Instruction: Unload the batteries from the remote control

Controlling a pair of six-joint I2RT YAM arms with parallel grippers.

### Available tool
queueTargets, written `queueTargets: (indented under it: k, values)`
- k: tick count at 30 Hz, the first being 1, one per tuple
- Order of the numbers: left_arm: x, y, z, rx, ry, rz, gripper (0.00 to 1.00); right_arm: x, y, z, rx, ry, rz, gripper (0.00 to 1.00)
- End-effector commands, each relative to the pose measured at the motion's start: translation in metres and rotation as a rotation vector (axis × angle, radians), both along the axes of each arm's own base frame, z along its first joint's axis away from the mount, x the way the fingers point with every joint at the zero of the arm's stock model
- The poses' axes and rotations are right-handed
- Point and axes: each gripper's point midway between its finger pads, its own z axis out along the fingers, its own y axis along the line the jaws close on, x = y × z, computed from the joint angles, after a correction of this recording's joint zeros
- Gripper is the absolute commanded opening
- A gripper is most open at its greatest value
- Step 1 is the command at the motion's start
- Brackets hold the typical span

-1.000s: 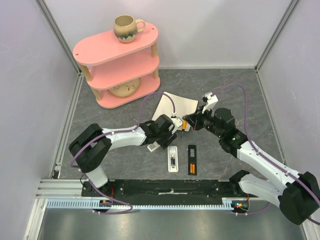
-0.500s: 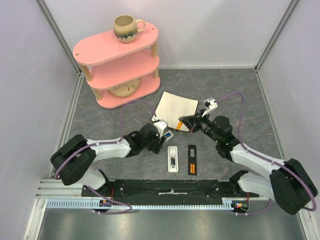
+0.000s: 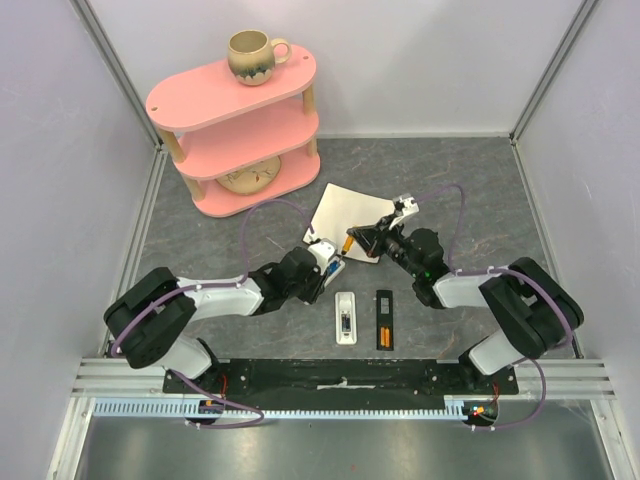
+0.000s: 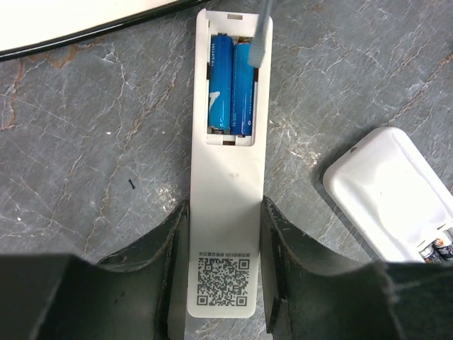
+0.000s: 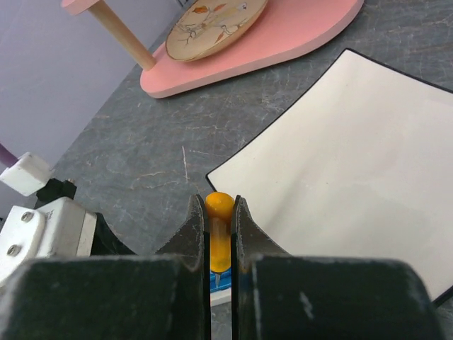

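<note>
A white remote control [image 4: 225, 234] lies face down on the grey table, its compartment open on two blue batteries [image 4: 230, 85]. My left gripper [image 4: 225, 212] is shut on the remote's lower end, one finger against each long side. My right gripper [image 5: 219, 205] is shut on an orange-handled screwdriver [image 5: 219, 241]. The screwdriver's metal tip [image 4: 260, 35] points down onto the right-hand battery. In the top view the left gripper [image 3: 328, 266] and right gripper [image 3: 362, 240] meet at the corner of a white sheet [image 3: 352, 208].
A second white remote [image 3: 345, 318] and a black remote [image 3: 385, 320] with orange batteries lie near the front. The pink three-tier shelf [image 3: 235, 130] at back left carries a mug [image 3: 252, 55] and a plate [image 3: 250, 178].
My left gripper has narrowed onto the white remote after shifting slightly left. The right arm has swung lower and leftward, bringing the screwdriver tip to the batteries.
</note>
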Motion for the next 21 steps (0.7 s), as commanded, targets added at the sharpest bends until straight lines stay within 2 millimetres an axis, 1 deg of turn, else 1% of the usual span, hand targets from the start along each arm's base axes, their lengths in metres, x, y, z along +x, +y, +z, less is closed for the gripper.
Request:
queueTargets:
  k: [1, 4, 7, 8, 11, 16, 19, 21]
  values:
    - [0.021, -0.010, 0.018, -0.003, -0.109, -0.060, 0.06, 0.017, 0.010, 0.062, 0.089, -0.220, 0.007, 0.00]
    - [0.017, -0.009, 0.014, 0.005, -0.115, -0.104, 0.06, 0.020, 0.011, 0.069, 0.072, -0.251, 0.014, 0.00]
    - [0.015, -0.010, 0.009, 0.012, -0.102, -0.122, 0.05, 0.023, 0.012, 0.066, 0.039, -0.250, 0.013, 0.00]
    - [0.011, -0.013, 0.009, -0.003, -0.087, -0.144, 0.04, 0.024, 0.011, 0.061, 0.020, -0.240, 0.012, 0.00]
    - [0.006, -0.014, 0.006, -0.007, -0.068, -0.163, 0.02, 0.027, 0.005, 0.049, -0.016, -0.226, 0.003, 0.00]
    - [0.007, -0.013, 0.008, -0.015, -0.067, -0.158, 0.02, 0.024, 0.001, 0.035, -0.049, -0.214, 0.029, 0.00]
    - [0.008, -0.011, 0.008, -0.016, -0.063, -0.149, 0.02, 0.023, -0.001, 0.032, -0.065, -0.210, 0.029, 0.00]
    - [0.005, -0.014, 0.007, -0.026, -0.048, -0.166, 0.02, 0.022, -0.001, 0.030, -0.076, -0.206, 0.034, 0.00]
